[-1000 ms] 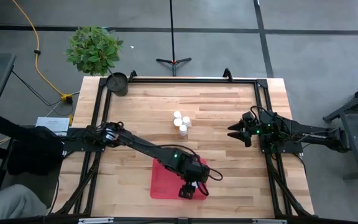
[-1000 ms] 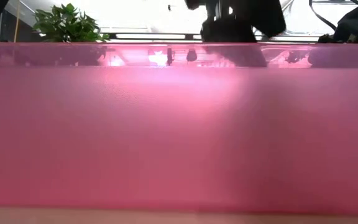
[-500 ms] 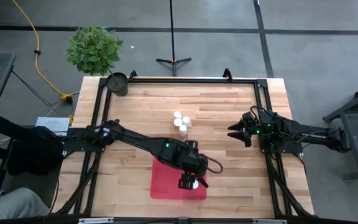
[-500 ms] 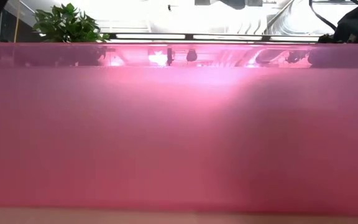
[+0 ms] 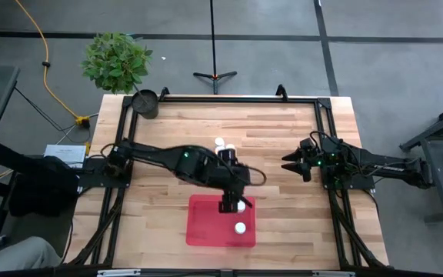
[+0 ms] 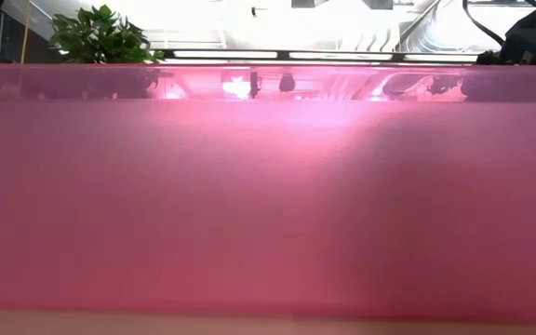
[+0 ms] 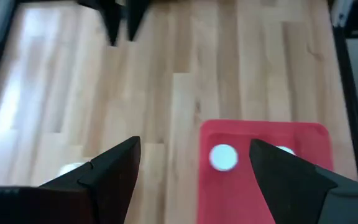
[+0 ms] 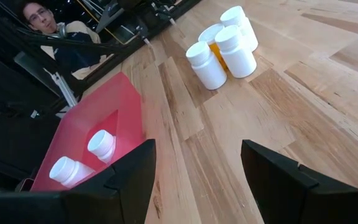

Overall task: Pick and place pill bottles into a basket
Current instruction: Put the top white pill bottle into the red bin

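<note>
The basket [image 5: 221,221] lies flat on the surface [image 5: 175,223] near the middle of its near edge, long sides running along that edge. Two pill bottles stand upright inside it, white caps up: one [image 5: 240,228] in the basket's right part, the other [image 5: 241,205] close to the far wall. In the low view the basket's translucent red wall [image 6: 268,195] fills nearly the whole picture, and the bottles cannot be made out through it.

The left gripper [image 5: 228,205] hangs over the basket's far edge, pointing down, its fingers [image 7: 107,174] spread wide with nothing between them. A second ago it was low over the basket's near right part; it has since lifted and drawn back toward the far edge, and only the nearer bottle now shows uncovered in the basket.

Farther out, near the middle of the surface, the remaining pill bottles [image 5: 225,150] stand upright in a tight cluster, touching one another; the right wrist view shows four [image 8: 221,46], at least one with an amber body. The left arm partly covers them from above.

The right gripper [image 5: 289,163] waits above the right side of the surface, pointing toward the cluster, fingers [image 8: 132,171] apart and empty, unchanged from before.
</note>
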Controlling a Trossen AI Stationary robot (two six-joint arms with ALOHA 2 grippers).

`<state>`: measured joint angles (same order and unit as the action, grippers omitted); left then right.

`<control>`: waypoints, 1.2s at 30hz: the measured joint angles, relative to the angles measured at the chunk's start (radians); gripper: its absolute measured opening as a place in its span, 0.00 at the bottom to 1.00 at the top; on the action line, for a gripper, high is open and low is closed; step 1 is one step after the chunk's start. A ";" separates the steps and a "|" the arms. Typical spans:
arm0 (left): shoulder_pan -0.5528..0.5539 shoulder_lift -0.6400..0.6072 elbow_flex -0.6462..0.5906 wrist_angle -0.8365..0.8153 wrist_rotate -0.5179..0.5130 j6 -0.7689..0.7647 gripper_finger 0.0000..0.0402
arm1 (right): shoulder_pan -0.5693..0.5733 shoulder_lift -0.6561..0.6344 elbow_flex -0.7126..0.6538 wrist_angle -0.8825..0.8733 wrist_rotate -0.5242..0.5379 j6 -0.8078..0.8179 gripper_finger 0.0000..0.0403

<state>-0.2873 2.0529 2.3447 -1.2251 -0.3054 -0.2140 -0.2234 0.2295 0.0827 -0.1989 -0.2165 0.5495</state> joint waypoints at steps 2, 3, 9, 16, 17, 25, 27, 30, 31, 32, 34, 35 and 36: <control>0.012 -0.017 0.000 -0.014 -0.019 0.001 0.83 | 0.000 0.000 0.000 0.000 0.000 0.000 0.56; 0.016 -0.024 0.000 -0.024 -0.025 0.001 0.83 | 0.000 0.000 0.000 0.000 0.000 0.000 0.56; 0.052 -0.058 0.000 -0.094 -0.073 0.025 0.83 | 0.000 0.000 0.000 0.000 0.000 0.000 0.56; 0.115 -0.074 0.000 -0.142 -0.119 -0.022 0.83 | 0.000 0.000 0.000 0.000 0.000 0.000 0.56; 0.123 -0.074 0.000 -0.143 -0.120 -0.040 0.83 | 0.000 0.000 0.000 0.000 0.000 0.000 0.56; 0.189 -0.076 0.000 -0.141 -0.181 -0.187 0.83 | 0.000 0.000 0.000 0.000 0.000 0.000 0.56; 0.205 -0.076 0.000 -0.147 -0.211 -0.221 0.83 | 0.000 0.000 0.000 0.000 0.000 0.000 0.56; 0.235 -0.076 0.000 -0.167 -0.235 -0.295 0.83 | 0.000 0.000 0.000 0.000 0.000 0.000 0.56; 0.246 -0.076 0.000 -0.173 -0.235 -0.323 0.83 | 0.000 0.000 0.000 0.000 0.000 0.000 0.56; 0.256 -0.076 0.000 -0.174 -0.235 -0.352 0.83 | 0.000 0.000 0.000 0.000 0.000 0.000 0.56; 0.274 -0.076 0.000 -0.178 -0.235 -0.404 0.83 | 0.000 0.000 0.000 0.000 0.001 0.000 0.56; 0.283 -0.079 -0.001 -0.177 -0.235 -0.421 0.83 | 0.000 0.000 0.000 0.000 0.000 0.000 0.56; 0.290 -0.084 -0.001 -0.178 -0.235 -0.436 0.83 | 0.000 0.000 0.000 0.000 0.000 0.000 0.56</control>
<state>0.0031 1.9690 2.3436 -1.4029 -0.5402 -0.6500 -0.2234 0.2298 0.0826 -0.1989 -0.2161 0.5495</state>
